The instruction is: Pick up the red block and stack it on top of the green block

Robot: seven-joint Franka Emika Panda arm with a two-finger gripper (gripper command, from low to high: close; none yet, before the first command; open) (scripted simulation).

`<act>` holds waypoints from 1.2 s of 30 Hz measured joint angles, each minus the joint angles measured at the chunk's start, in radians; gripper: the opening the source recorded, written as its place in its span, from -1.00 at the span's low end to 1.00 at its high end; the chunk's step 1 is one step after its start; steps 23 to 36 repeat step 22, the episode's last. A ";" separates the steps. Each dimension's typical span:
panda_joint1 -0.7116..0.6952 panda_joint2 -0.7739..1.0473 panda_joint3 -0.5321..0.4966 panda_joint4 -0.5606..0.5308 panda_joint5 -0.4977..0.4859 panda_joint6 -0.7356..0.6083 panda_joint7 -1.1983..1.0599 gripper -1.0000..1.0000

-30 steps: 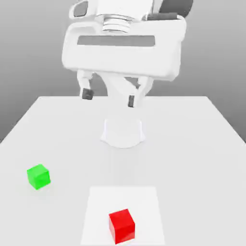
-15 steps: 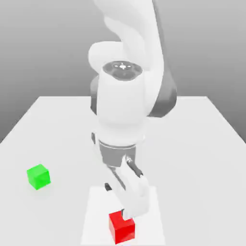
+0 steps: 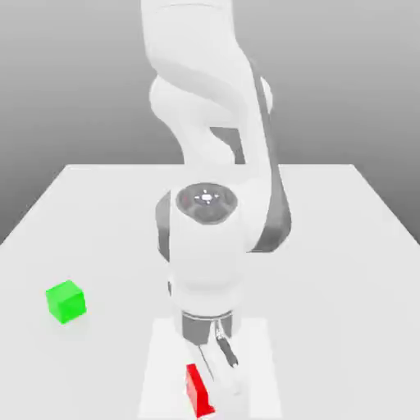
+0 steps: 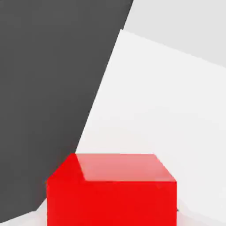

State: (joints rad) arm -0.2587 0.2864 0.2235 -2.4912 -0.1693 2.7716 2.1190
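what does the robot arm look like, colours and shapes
The arm is glossy white, with smooth rounded, tube-like links and dark grey patches at its joints. A round grey cap with small bright spots tops the wrist section. The hand is white too, with a slim dark strip.

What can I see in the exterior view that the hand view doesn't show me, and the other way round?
Only the exterior view has the green block and the arm standing over the table. Only the hand view gives the red block's top face and one full edge of it, up close. Both have the red block and the white square beneath it.
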 joint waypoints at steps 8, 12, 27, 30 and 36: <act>-0.249 -0.235 -0.143 -0.151 0.097 -0.094 -0.079 -1.00; -0.446 -0.371 -0.244 -0.267 0.137 -0.104 -0.117 -1.00; -0.482 -0.196 -0.269 -0.296 0.183 0.109 -0.152 1.00; -0.482 -0.196 -0.269 -0.296 0.183 0.109 -0.152 1.00; -0.482 -0.196 -0.269 -0.296 0.183 0.109 -0.152 1.00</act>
